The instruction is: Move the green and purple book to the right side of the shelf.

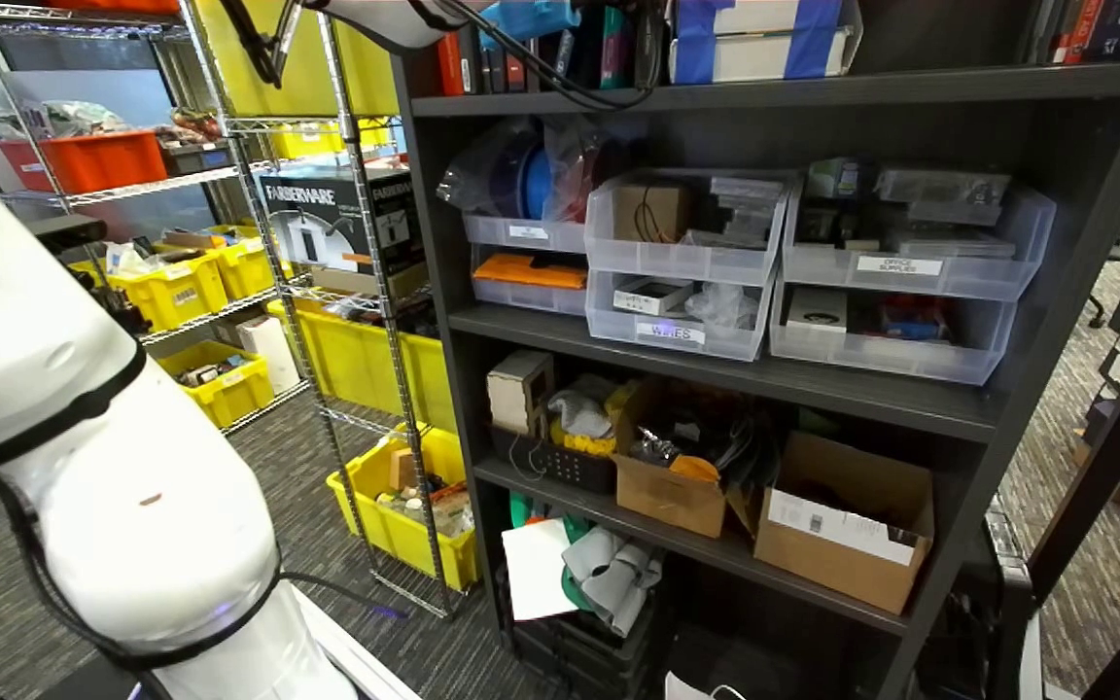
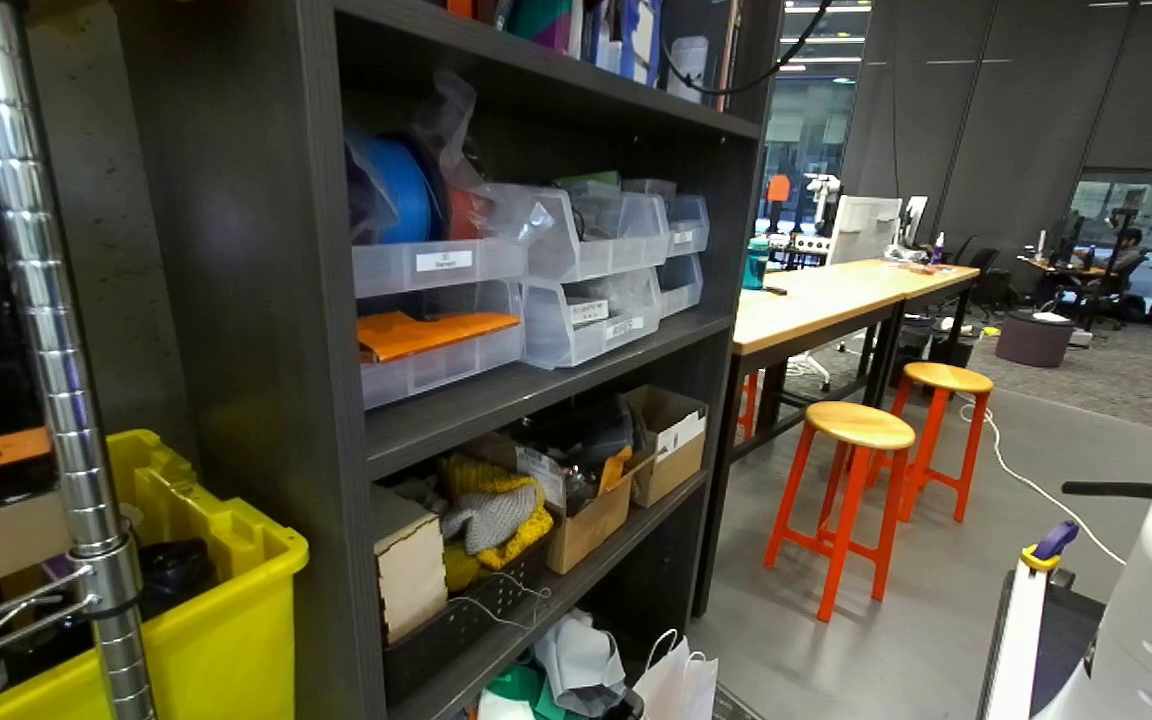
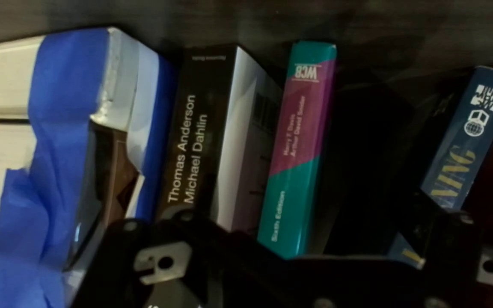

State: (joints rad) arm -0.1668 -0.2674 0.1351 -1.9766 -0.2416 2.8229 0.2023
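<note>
The green and purple book stands on its edge, slightly tilted, among other books, its teal and magenta spine facing me in the wrist view, which looks upside down. Its green spine also shows on the upper board of the dark shelf in an exterior view, and partly at the top edge in an exterior view. My gripper is open in the wrist view, fingers apart on either side of the book's spine, holding nothing. The lower part of the wrist picture is dark, so any contact cannot be told. Exterior views do not show the fingers clearly.
A black book and a white box with blue tape stand on one side of the book; a dark blue book on the other. More books stand at the board's far end. Clear drawer bins fill the board below.
</note>
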